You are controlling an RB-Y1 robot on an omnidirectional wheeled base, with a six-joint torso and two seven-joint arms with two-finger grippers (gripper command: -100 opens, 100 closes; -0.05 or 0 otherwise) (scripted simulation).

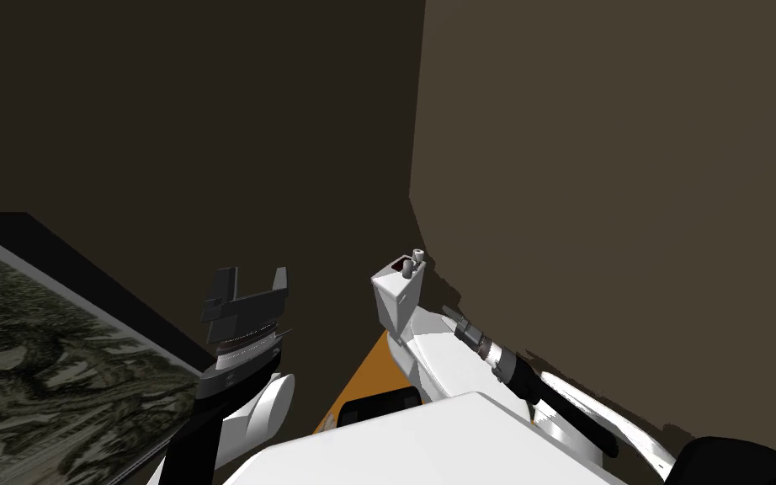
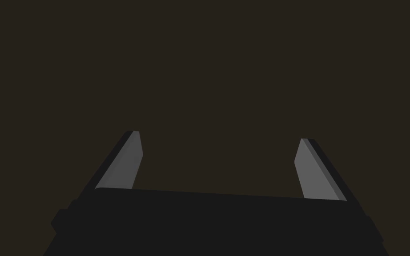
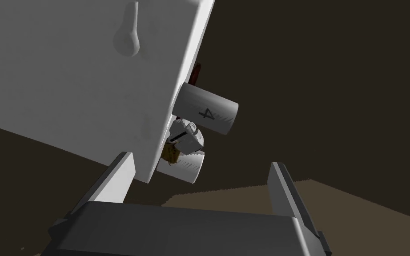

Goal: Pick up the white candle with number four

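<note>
the right gripper has its jaws spread wide with nothing held between them. ahead of the fingertips is a big white box, and one corner of it reaches in just beside one finger; i cannot tell whether they touch. the other finger stands free, well apart from the box.

the white candle with number four sticks out from the box's far face, beyond the fingertips and roughly in line with the gap between the jaws, not yet inside it. the dark "4" on its side faces the gripper. nearer to the jaws, a faceted grey candle sits just beside it, and a second plain white candle is the closest of the three, almost level with the fingertips. a small brown scrap lies between those two, against the box.

in the head view the same box sits just past the end of the right forearm, small candles on top, close to a wall corner.

the left gripper is raised off to the left side, jaws open and empty.
</note>
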